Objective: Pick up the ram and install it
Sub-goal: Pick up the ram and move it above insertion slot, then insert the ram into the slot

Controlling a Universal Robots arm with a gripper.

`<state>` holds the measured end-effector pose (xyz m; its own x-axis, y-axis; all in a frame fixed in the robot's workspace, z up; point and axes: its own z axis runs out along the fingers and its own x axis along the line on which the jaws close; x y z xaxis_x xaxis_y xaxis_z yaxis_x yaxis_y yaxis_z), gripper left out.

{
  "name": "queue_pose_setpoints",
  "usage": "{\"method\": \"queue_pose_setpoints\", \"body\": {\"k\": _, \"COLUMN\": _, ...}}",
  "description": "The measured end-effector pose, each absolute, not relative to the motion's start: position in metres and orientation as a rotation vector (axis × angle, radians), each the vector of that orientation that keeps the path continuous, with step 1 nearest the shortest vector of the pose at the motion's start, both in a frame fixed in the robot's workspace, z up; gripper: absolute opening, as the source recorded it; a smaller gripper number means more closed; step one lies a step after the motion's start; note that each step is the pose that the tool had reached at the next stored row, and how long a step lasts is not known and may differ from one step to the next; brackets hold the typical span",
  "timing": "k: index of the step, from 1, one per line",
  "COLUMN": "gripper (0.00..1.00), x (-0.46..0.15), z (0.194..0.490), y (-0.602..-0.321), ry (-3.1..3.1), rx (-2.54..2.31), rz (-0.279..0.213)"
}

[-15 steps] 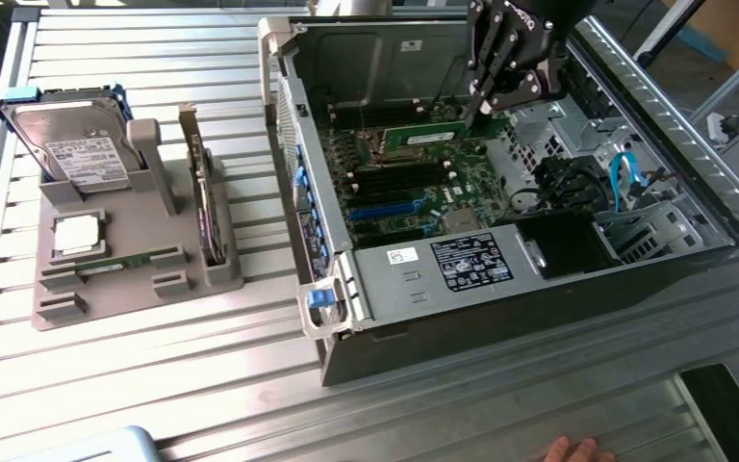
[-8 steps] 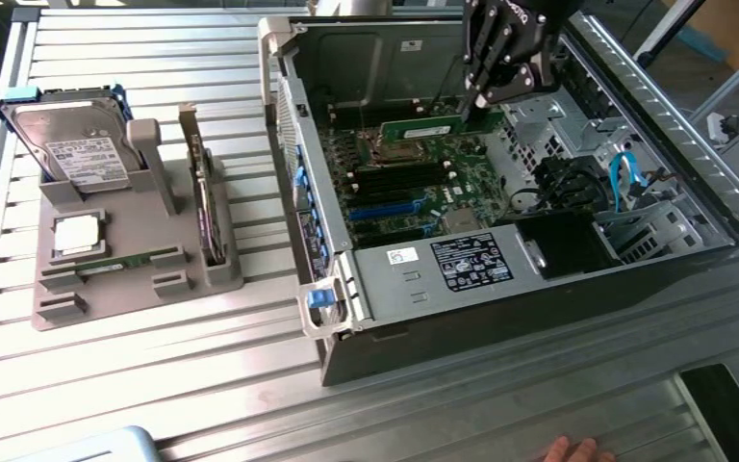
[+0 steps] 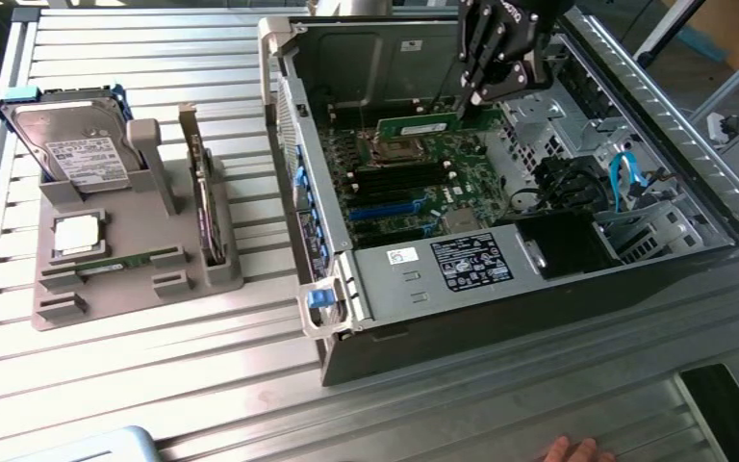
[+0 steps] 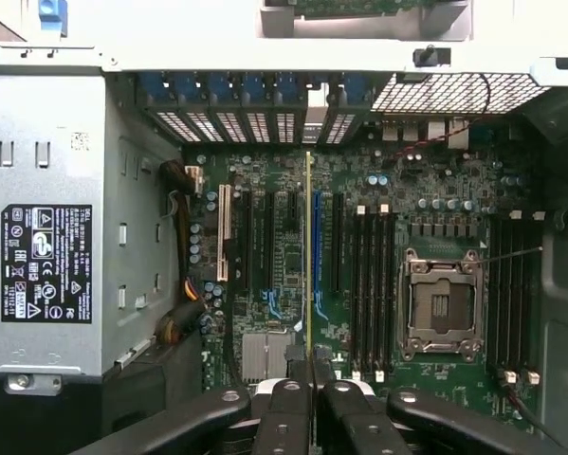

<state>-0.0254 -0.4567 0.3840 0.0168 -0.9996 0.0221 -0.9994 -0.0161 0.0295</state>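
Your end effector [image 3: 473, 96] hangs inside the open computer case [image 3: 295, 144], which lies on its side on the slatted metal desk [image 3: 151, 385]. Its fingers are nearly closed and pinch the ram [image 3: 419, 126] by one end. In the exterior view you see the green stick held level, long edge down, over the motherboard [image 3: 402, 183] and just above the processor socket [image 3: 398, 149], toward the far wall of the case. Whether its lower edge touches the board you cannot tell.

From the wrist view you look straight down the end effector [image 4: 310, 403]. The ram [image 4: 309, 256] shows edge-on as a thin line between the two black fingers [image 4: 285, 417], running alongside a blue slot [image 4: 318, 256]. The black memory slots [image 4: 371, 284] lie between it and the socket [image 4: 442, 303].

On the exterior view's left, well apart from the case, a grey holder [image 3: 55, 310] carries a hard drive [image 3: 74, 149] and an upright card [image 3: 201, 207]. A person's hand [image 3: 570, 449] rests at the desk's near edge.
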Motion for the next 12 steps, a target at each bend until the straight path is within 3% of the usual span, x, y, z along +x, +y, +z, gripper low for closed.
{"method": "queue_pose_setpoints", "body": {"k": 12, "gripper": 0.12, "x": -0.0252, "z": 0.3803, "y": -0.4503, "ry": -2.177, "rx": 2.214, "rz": -0.008}}
